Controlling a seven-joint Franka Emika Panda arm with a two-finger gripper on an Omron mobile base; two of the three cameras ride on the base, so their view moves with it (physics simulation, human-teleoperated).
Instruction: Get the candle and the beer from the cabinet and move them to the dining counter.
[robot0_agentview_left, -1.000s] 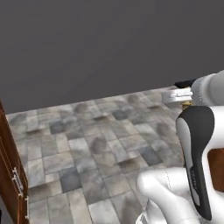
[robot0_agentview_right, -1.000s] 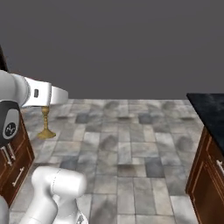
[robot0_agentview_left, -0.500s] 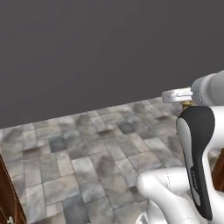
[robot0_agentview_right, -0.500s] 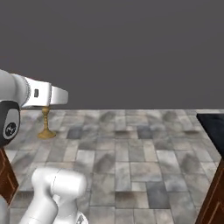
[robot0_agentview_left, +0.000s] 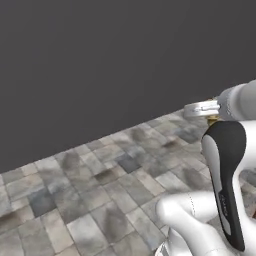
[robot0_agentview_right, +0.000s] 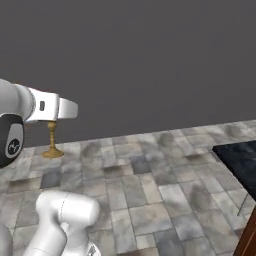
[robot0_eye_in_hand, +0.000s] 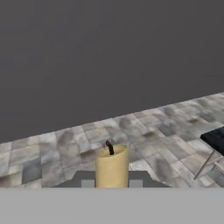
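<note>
My gripper (robot0_agentview_right: 51, 123) is shut on the candle (robot0_eye_in_hand: 112, 166), a cream-white stub with a dark wick that stands upright between the fingertips (robot0_eye_in_hand: 139, 180) in the hand view. Its brass stem and flared base (robot0_agentview_right: 51, 144) hang below the white hand in the right base view, well above the floor. In the left base view the hand (robot0_agentview_left: 202, 109) reaches left from the arm, with a bit of brass (robot0_agentview_left: 213, 120) under it. A black marble corner of the dining counter (robot0_agentview_right: 240, 159) lies at the right, also seen in the hand view (robot0_eye_in_hand: 216, 140). The beer and the cabinet are out of view.
A plain dark grey wall (robot0_agentview_right: 150, 65) stands ahead across a grey stone-tiled floor (robot0_agentview_right: 150, 180). The counter's reddish wooden base (robot0_agentview_right: 250, 237) shows at the lower right. My own white arm and its base fill the near lower part of both base views.
The whole picture has shifted, so the base has moved: the wooden furniture at the left edges has slid out of view. The candle stays held the same way in my gripper.
</note>
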